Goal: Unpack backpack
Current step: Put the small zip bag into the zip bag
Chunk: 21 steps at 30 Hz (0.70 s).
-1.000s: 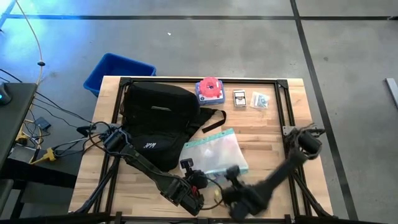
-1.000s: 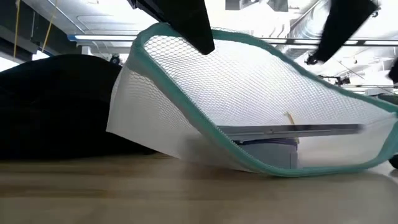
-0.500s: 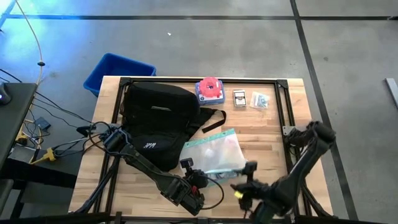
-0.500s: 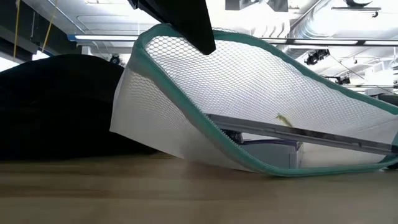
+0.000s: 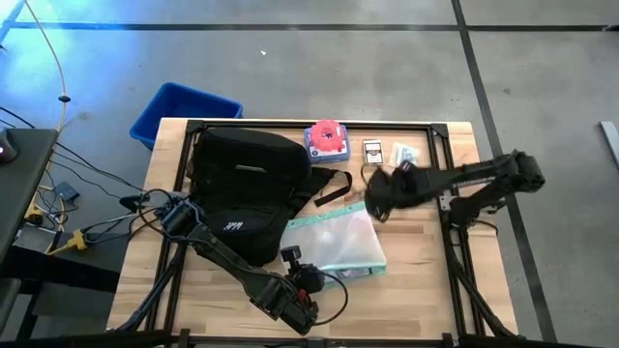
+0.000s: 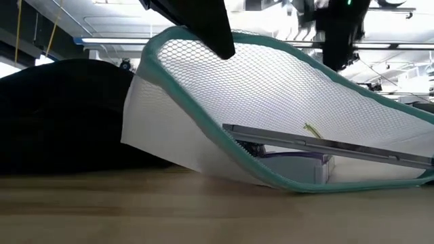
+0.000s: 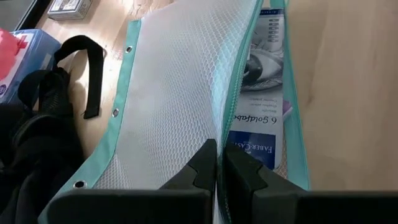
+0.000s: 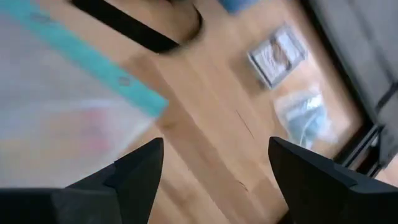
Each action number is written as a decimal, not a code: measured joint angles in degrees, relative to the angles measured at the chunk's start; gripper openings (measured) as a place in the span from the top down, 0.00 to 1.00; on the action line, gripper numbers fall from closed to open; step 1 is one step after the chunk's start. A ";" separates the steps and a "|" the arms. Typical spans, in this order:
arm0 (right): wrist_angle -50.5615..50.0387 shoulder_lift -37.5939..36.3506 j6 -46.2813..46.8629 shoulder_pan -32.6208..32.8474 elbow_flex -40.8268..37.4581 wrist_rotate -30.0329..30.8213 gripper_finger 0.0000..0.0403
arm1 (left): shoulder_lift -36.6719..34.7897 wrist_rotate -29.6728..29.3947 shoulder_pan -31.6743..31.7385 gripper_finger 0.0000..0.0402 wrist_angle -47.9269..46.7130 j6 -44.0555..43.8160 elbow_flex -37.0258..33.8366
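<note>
Backpack (image 5: 242, 188): large, soft, black fabric, rounded bulk, small white logo on the near face, black strap trailing across the wood toward the table's middle. Lies on the left half of the wooden table (image 5: 426, 242), its far end toward the blue bin (image 5: 179, 111) that sits off the table's far-left corner. In the low view it shows as a dark mound at the left, behind the pouch.

Mesh pouch (image 5: 334, 240): white netting, teal edging, zip along one side; lies just beside the backpack on its right, one edge lifted. A printed box shows inside through the open zip in the left wrist view.

Left gripper (image 7: 217, 171): at the table's near edge, clenched on the pouch's teal zip edge, holding that edge raised. Backpack lies just beyond and to its left, not touched.

Right gripper (image 8: 214, 165): fingers spread, nothing between them; hovers over the table's right-middle, above the pouch's far corner, close to the strap's end, apart from the backpack's body.

Also present along the far edge: red-and-blue item (image 5: 327, 140), card pack (image 5: 373, 153), small clear packet (image 5: 404, 155).
</note>
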 joint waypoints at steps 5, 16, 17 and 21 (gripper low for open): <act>5.10 -2.97 -5.68 -19.83 -9.16 0.35 0.32 | 0.08 0.64 -0.13 1.00 0.10 0.52 0.00; 26.73 2.15 -18.66 -52.61 -15.59 -13.64 0.32 | 0.28 1.64 -0.07 1.00 0.36 2.01 0.00; 27.03 3.40 -19.14 -53.62 -15.67 -14.04 0.32 | 0.28 1.68 -0.07 1.00 0.36 2.01 0.00; 26.85 8.89 -20.14 -55.06 -15.67 -13.65 0.34 | 0.28 1.68 0.04 1.00 0.40 2.01 0.00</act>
